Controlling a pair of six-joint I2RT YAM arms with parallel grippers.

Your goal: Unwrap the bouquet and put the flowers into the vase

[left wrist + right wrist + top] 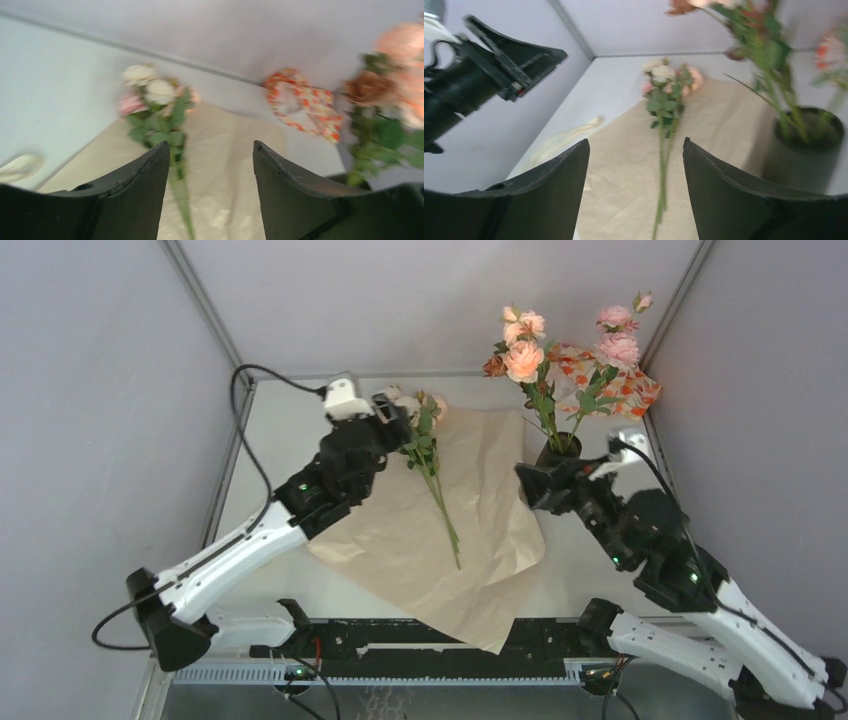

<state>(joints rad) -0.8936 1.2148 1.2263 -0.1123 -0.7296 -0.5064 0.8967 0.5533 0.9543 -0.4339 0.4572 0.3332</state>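
The bouquet's kraft paper (440, 540) lies spread flat on the table. On it lies a small bunch of flowers (432, 465), cream and pink blooms toward the back, thin stems toward me. The same flowers (150, 95) show ahead of my left gripper (210, 144), which hangs open above the paper, the stems showing between its fingers. In the top view the left gripper (395, 422) is just left of the blooms. The dark vase (558, 450) stands at the paper's right edge holding several flowers (560, 350). My right gripper (530, 485) is open beside the vase (804, 150), facing the lying flowers (666, 87).
An orange-and-white floral-print cloth (610, 380) lies in the back right corner behind the vase. A pale ribbon (569, 132) rests on the table left of the paper. Walls enclose the table on the left, back and right.
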